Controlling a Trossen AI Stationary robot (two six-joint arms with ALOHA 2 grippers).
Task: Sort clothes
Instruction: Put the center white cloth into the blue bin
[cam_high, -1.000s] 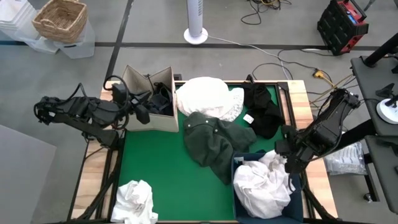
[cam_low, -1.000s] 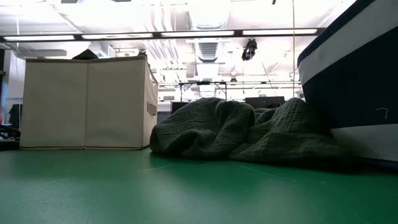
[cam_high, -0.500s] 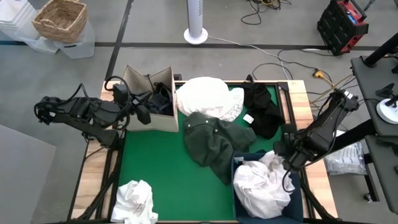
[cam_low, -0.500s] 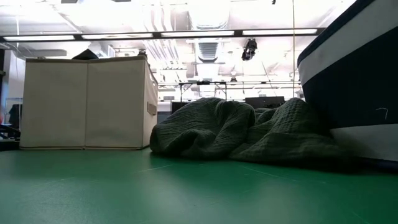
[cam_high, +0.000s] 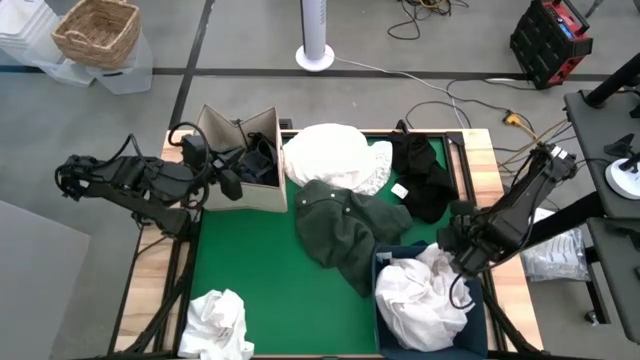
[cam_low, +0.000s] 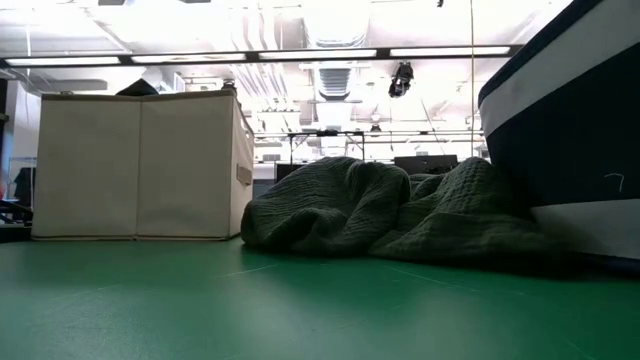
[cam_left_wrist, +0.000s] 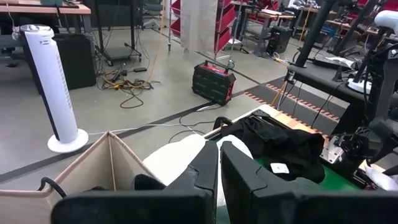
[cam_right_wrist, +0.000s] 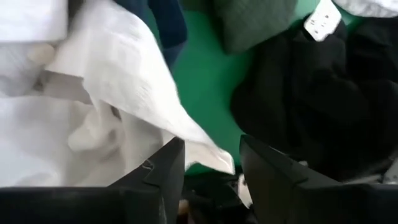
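A white garment (cam_high: 335, 155), a black one (cam_high: 425, 175) and a dark green one (cam_high: 345, 225) lie on the green table. More white clothes (cam_high: 420, 300) fill the navy bin (cam_high: 383, 262), and dark clothes (cam_high: 262, 160) sit in the beige box (cam_high: 240, 195). My right gripper (cam_high: 458, 258) hangs open over the bin's far right corner. A white flap (cam_right_wrist: 143, 81) draped over the bin's rim lies below its fingers (cam_right_wrist: 168, 168). My left gripper (cam_left_wrist: 219, 165) is shut and holds nothing, hovering at the box's left side (cam_high: 232, 183).
Another white garment (cam_high: 215, 320) lies at the table's near left corner. In the low view the box (cam_low: 140, 165) stands at the left, the green garment (cam_low: 400, 210) in the middle and the bin's wall (cam_low: 570, 130) at the right. Bare green mat (cam_high: 260, 270) lies in front of them.
My right gripper has drifted a little toward the table's far side, staying over the bin's far right corner. The clothes lie as before.
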